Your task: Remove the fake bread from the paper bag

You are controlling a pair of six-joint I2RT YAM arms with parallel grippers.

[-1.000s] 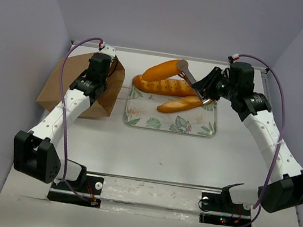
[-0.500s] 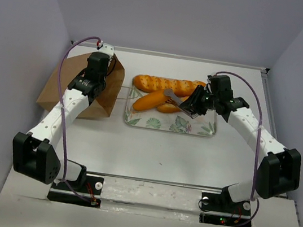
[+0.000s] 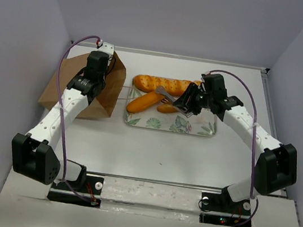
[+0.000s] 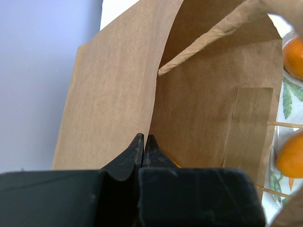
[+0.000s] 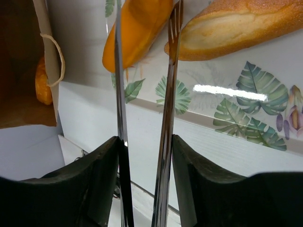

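Note:
The brown paper bag (image 3: 64, 86) lies at the left with its mouth toward the tray. My left gripper (image 3: 90, 81) is shut on the bag's upper paper edge (image 4: 154, 94), fingertips pinched together (image 4: 143, 137). My right gripper (image 3: 190, 103) is opening on metal tongs (image 3: 167, 96); the two arms (image 5: 144, 146) are between its fingers. A short golden loaf (image 3: 142, 102) sits between the tong tips (image 5: 137, 28) at the tray's left end. The long scored loaf (image 3: 164, 84) and another short loaf (image 3: 169, 109) lie on the tray. An orange piece (image 5: 42, 80) shows inside the bag.
The leaf-printed tray (image 3: 195, 128) lies mid-table between the arms, just right of the bag. The bag's twisted handle (image 5: 53, 54) hangs at its mouth. The grey enclosure walls close in the left, right and back.
My right arm has brought the tongs and the short loaf down and leftward, from above the long loaf to the tray's left end. The left gripper stays on the bag.

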